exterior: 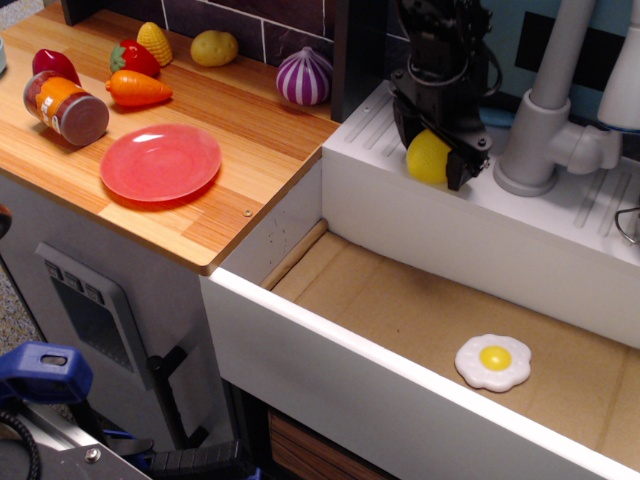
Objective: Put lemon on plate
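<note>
The bright yellow lemon sits on the white ledge behind the sink, next to the grey faucet base. My black gripper comes down from above, with one finger on each side of the lemon, still wide open. The lemon still rests on the ledge. The red-pink plate lies flat on the wooden counter, far to the left of the gripper, with nothing on it.
A grey faucet stands just right of the gripper. A fried egg toy lies in the sink basin. On the counter are a purple-striped onion, potato, corn, carrot, strawberry, and a can.
</note>
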Robot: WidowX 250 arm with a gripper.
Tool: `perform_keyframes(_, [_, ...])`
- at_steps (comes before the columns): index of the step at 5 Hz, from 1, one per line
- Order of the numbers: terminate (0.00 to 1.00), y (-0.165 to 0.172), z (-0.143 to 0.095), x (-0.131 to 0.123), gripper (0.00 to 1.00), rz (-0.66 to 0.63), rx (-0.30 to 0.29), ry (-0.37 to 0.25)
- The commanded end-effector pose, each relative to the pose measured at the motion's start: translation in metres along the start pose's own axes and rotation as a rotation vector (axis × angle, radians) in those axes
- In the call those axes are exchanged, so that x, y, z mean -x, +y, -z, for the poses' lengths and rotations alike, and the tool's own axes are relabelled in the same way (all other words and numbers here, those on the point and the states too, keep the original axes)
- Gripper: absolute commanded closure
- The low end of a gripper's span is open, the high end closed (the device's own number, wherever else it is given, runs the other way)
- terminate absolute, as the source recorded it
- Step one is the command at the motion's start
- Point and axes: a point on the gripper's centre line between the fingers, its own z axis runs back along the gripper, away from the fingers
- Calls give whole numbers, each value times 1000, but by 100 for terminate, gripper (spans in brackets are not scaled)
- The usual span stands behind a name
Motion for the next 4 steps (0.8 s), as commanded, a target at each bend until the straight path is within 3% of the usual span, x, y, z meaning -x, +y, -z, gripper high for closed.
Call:
perform_keyframes(1, [0, 7, -9, -18, 100, -16, -23, -51])
perform_keyframes(2, [0, 8, -24, -11, 100, -29, -53, -10])
perform_keyframes(4, [0, 52, -79, 27, 100, -15, -173, 95])
